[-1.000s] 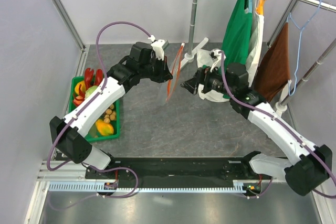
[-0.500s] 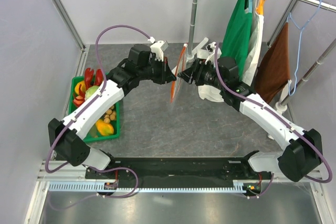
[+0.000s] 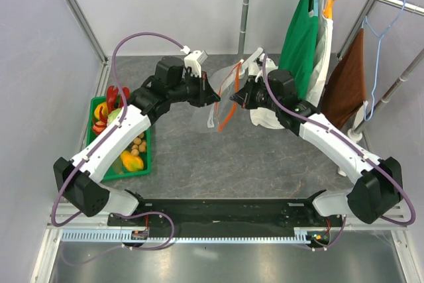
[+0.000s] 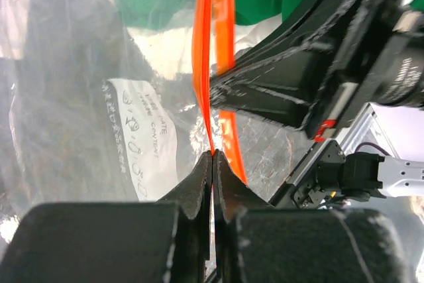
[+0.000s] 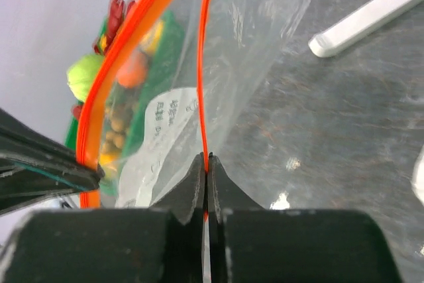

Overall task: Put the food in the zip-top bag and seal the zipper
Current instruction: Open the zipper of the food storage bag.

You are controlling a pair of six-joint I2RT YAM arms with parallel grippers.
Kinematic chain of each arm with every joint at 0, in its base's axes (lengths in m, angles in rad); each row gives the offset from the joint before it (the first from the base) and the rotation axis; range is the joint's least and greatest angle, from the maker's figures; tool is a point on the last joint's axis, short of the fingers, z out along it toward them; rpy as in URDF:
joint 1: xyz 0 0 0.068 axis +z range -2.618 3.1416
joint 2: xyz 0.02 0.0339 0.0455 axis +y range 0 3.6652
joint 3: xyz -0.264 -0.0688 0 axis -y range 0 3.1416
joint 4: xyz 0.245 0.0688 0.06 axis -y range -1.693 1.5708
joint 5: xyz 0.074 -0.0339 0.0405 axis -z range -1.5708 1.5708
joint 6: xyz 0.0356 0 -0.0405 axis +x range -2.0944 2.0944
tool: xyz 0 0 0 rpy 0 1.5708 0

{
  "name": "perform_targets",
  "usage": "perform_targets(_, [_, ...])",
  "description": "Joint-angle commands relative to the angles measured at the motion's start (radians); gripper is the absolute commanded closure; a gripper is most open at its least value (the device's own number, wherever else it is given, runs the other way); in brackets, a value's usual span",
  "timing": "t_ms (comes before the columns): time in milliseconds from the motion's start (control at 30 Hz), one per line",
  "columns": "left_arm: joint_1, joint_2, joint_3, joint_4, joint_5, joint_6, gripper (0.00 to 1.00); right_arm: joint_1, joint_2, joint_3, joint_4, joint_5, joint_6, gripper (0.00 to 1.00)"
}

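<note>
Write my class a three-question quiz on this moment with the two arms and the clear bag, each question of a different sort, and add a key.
1. True or false: the food is already inside the bag.
2. What is the left hand pinching? A) a hanger B) one lip of the orange zipper C) a green shirt
3. Fill in: the right hand pinches the other lip, so the bag's mouth is held ____.
Key: 1 false, it lies in the green tray; 2 B; 3 open.
</note>
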Motion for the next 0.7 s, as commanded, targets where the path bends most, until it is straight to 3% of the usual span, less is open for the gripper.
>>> perform_targets(0, [0.053, -0.053, -0.012, -0.016, 0.045, -0.066, 0.98, 0.003, -0.049, 0.199, -0.202, 0.047, -0.139, 1.0])
perform_targets(133, [0.115, -0.052, -0.049, -0.06, 0.085, -0.11, 0.98, 0.004, -0.131, 0.255, -0.48, 0.091, -0.233, 1.0])
perform_targets(267, [0.121, -0.021, -0.112, -0.078, -0.003, -0.098, 0.98, 0.004, -0.174, 0.221, -0.64, 0.12, -0.313, 1.0])
perform_targets(533, [0.121, 0.192, -0.167, -0.137, -0.211, -0.055, 0.98, 0.004, -0.054, 0.178, -0.706, 0.089, -0.445, 1.0])
perform_targets(667, [0.121, 0.278, -0.176, -0.145, -0.188, -0.005, 0.98, 0.004, 0.029, 0.155, -0.668, 0.033, -0.464, 1.0])
